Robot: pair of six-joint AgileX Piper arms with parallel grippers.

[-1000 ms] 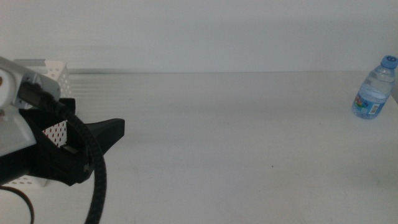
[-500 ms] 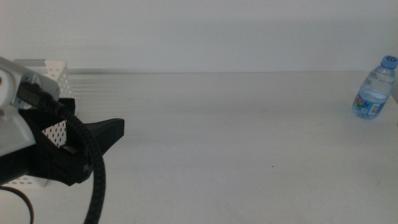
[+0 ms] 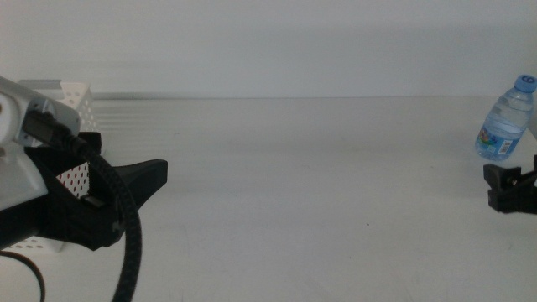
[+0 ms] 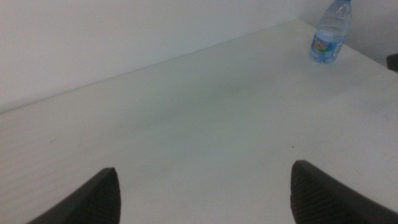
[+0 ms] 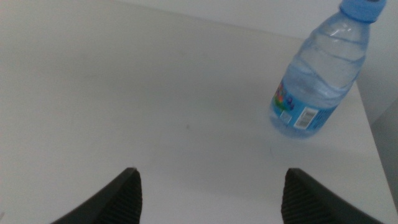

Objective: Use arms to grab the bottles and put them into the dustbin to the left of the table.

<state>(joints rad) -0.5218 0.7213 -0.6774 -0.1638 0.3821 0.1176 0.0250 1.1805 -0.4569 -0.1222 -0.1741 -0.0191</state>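
Right claw spread, near water bottle.

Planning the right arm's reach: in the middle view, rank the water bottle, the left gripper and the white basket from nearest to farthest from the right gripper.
1. Water bottle, just behind the right gripper, far right.
2. Left gripper, across the table, left.
3. White basket, far left, behind that gripper.

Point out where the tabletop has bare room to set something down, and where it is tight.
The table lies bare between the left gripper by the white perforated dustbin and the right side. It is tight at the right edge: the open right gripper sits just in front of the upright blue-capped water bottle.
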